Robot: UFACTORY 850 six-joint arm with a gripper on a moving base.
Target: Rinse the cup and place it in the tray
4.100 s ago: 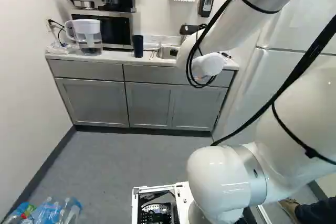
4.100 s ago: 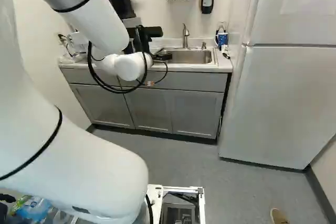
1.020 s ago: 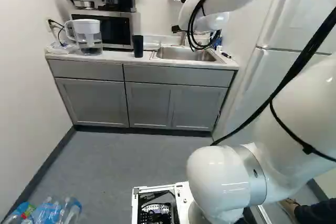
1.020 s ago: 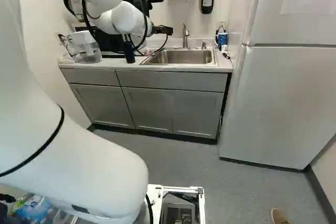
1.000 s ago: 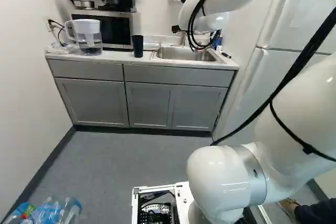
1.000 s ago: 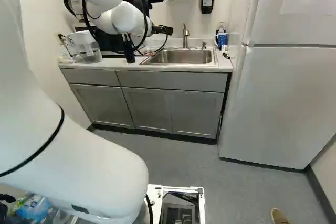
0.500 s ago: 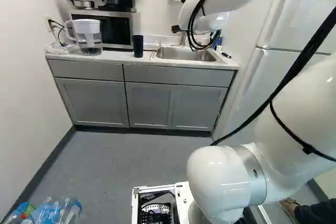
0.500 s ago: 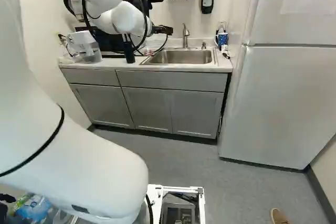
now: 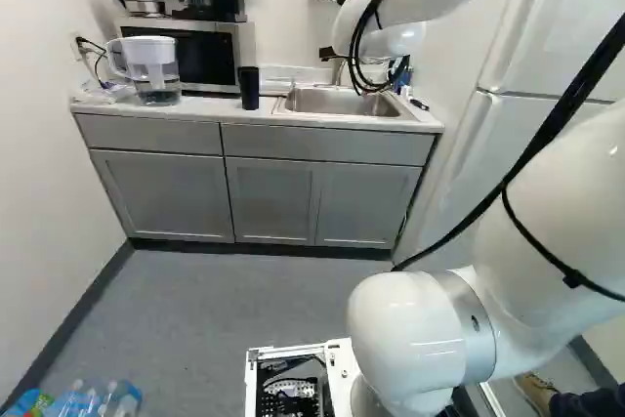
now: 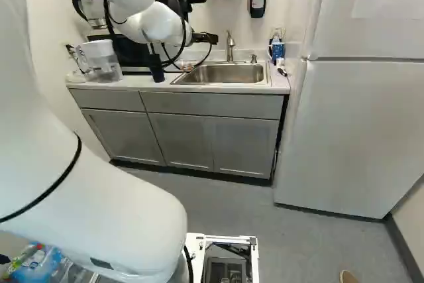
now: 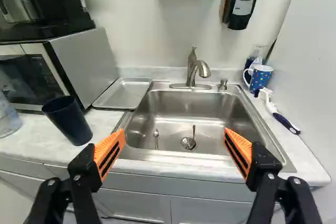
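My black gripper (image 10: 204,38) shows partly past the white wrist in the right base view, on the counter's near side. In the wrist view the gripper (image 11: 174,136) is open, its orange pads wide apart with no object between them. A dark blue cup (image 11: 69,121) stands on the counter, beyond and outside one finger; the left base view also shows this cup (image 9: 248,88), left of the sink. A flat metal tray (image 11: 122,94) lies between microwave and sink. The steel sink (image 11: 215,119) lies ahead of the gripper, with its faucet (image 11: 192,69) behind the basin.
A water pitcher (image 9: 151,70) and the microwave (image 9: 200,54) with a coffee maker on top stand left of the cup. Right of the sink are a dotted blue mug (image 11: 260,78) and a brush (image 11: 275,111). The fridge (image 10: 358,130) bounds the right side.
Over about four seconds the arm has drawn up and back, uncovering the sink. In the last half second the base has moved slightly, shifting the room leftward, while the arm holds its pose.
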